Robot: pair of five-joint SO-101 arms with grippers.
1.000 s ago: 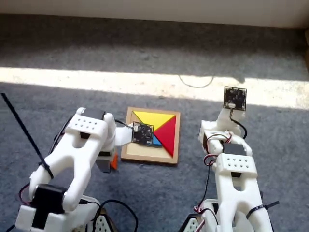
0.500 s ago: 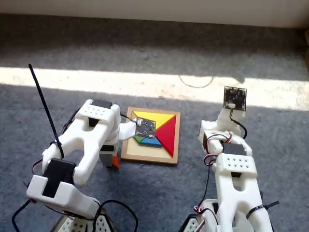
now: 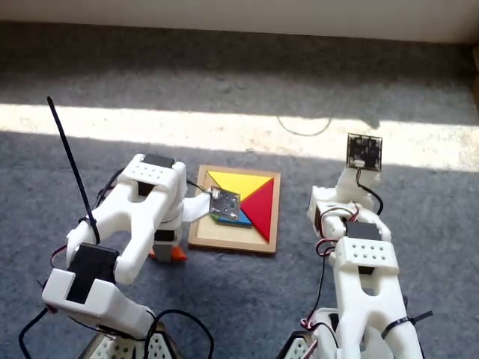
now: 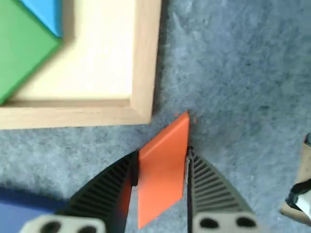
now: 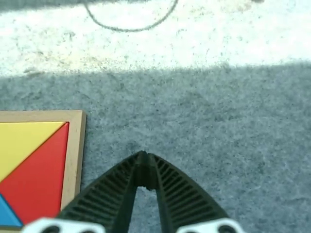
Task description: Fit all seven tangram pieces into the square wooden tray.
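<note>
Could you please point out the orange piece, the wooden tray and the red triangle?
orange piece (image 4: 163,170), left wrist view, middle of its face.
wooden tray (image 3: 224,234), high view, its bare pale floor.
red triangle (image 3: 262,207), high view, centre of its face.

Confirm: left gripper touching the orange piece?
Touching. Left wrist view: the left gripper clamps the orange piece, both fingers pressed against its sides.

The tray (image 3: 232,246) lies on the carpet (image 3: 299,67) between the left arm (image 3: 135,217) and right arm (image 3: 363,262). One piece (image 4: 165,170) sits in the left gripper (image 4: 161,155), just outside a tray corner.
</note>
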